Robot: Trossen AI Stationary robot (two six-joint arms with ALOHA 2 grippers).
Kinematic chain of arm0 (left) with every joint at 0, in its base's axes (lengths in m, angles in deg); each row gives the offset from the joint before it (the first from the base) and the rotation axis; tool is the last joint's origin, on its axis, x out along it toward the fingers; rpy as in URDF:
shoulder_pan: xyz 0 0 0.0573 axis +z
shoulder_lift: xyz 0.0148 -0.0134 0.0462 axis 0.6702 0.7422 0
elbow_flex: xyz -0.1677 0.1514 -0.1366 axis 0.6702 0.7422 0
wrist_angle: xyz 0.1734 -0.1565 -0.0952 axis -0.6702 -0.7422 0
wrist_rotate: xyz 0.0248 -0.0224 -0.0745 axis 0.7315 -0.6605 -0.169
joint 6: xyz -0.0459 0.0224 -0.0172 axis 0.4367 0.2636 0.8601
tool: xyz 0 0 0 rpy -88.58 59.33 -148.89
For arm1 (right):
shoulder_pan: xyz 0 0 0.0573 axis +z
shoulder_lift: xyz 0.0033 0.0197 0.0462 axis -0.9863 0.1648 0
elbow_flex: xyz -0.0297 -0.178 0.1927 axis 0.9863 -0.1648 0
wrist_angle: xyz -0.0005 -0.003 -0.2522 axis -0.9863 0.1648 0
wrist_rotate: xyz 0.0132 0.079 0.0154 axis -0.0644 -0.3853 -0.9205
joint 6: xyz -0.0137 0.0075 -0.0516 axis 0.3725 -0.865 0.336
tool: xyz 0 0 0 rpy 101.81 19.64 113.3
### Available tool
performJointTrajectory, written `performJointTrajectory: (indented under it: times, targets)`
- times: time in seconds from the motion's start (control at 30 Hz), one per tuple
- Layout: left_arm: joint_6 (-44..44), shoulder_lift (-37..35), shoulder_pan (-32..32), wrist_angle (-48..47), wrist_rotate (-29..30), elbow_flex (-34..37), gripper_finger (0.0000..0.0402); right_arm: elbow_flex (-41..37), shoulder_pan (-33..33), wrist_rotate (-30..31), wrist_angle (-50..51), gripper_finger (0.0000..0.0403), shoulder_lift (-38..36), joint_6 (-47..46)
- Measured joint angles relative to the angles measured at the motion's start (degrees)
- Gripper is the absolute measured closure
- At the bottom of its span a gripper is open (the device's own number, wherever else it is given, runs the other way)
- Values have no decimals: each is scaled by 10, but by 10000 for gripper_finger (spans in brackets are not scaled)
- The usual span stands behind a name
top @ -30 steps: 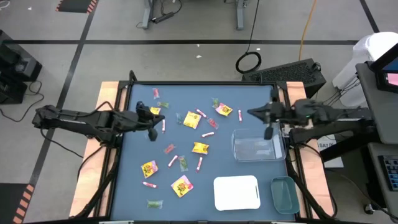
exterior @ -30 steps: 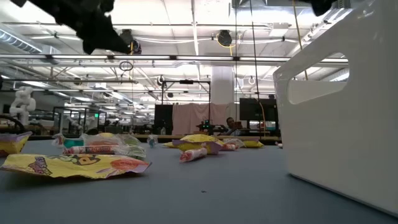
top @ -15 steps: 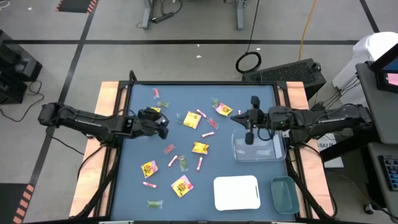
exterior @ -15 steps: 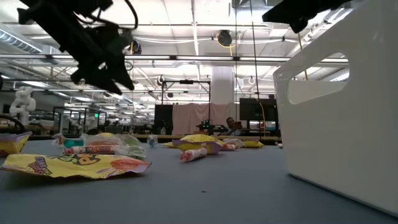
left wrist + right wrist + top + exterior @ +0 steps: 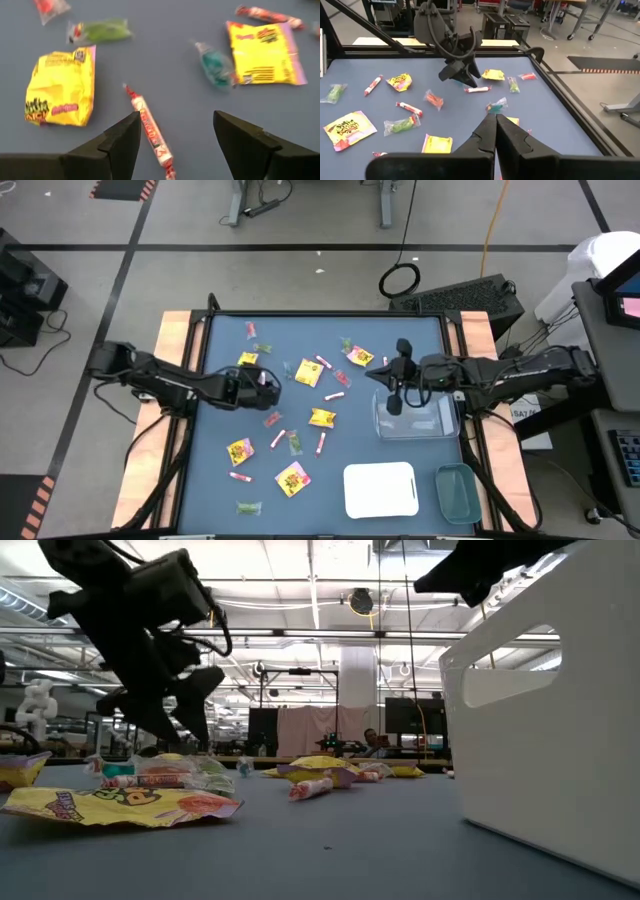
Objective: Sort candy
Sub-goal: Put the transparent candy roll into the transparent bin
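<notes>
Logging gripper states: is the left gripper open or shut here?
Open: the left gripper has its fingers spread apart above a pink-red stick candy.

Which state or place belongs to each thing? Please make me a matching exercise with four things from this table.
Things:
1. left gripper
2. right gripper
3. white tray
4. clear tray

States or places:
A. shut
B. next to the right gripper
C. open
D. beside the green-tinted tray

Pairs: 1-C, 2-A, 3-D, 4-B

Blurred dark lettering on the yellow candy packet (image 5: 60, 86), too soft to read, pink print on another yellow packet (image 5: 264, 52), likewise illegible
</notes>
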Motion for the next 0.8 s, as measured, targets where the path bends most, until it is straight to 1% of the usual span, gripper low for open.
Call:
performJointTrajectory:
  times: [0.4, 0.63, 0.73, 0.8]
  targets:
    - [65, 96, 0, 3, -9, -1, 148, 0, 0, 1, -3, 403, 29, 0]
    - [65, 125, -1, 24, 2, -2, 149, 0, 0, 2, -3, 403, 32, 0]
    - [65, 126, -1, 28, 4, -2, 162, 0, 0, 2, -3, 403, 32, 0]
    - [65, 126, -1, 29, 6, -2, 181, 0, 0, 2, -3, 403, 32, 0]
